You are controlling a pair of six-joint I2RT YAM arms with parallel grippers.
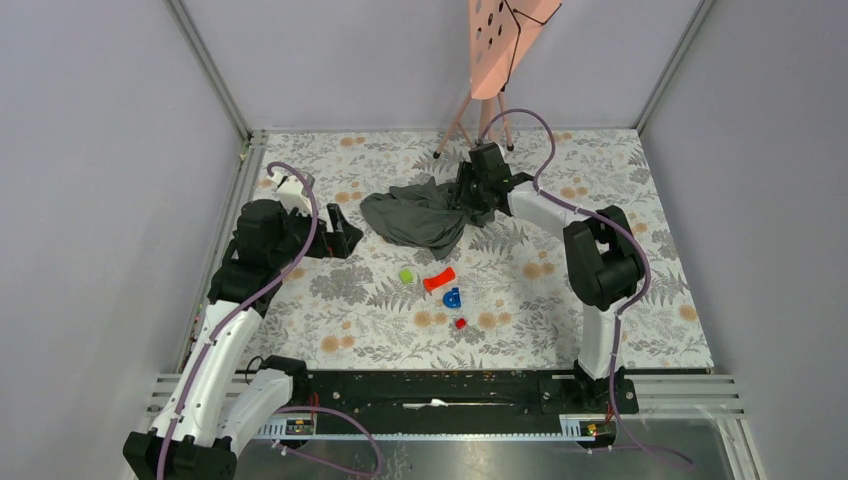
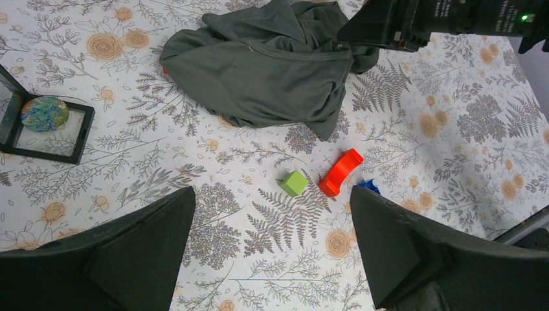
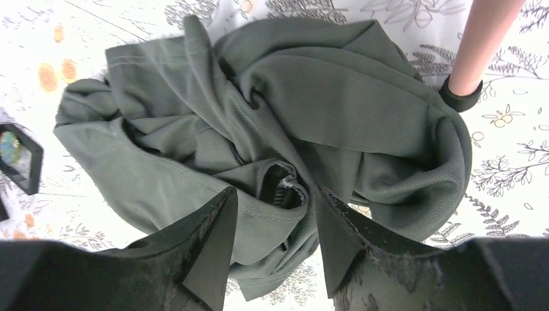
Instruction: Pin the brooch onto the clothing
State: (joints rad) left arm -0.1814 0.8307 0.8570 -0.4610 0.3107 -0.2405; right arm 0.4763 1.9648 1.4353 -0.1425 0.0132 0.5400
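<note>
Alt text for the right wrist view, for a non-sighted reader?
A crumpled dark grey T-shirt fills the view on a floral tabletop, with the right end effector over it, its dark fingers either side of a bunched fold. A pink stand leg is at upper right, a black frame at the left edge.

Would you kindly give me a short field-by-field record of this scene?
T-shirt: dark grey, crumpled on the floral table
brooch: round, blue-green, in a black case, apart from the T-shirt
right gripper: fingers apart over a T-shirt fold
left gripper: open, above the table, holding nothing
loose items: green cube, red arch, blue piece
</note>
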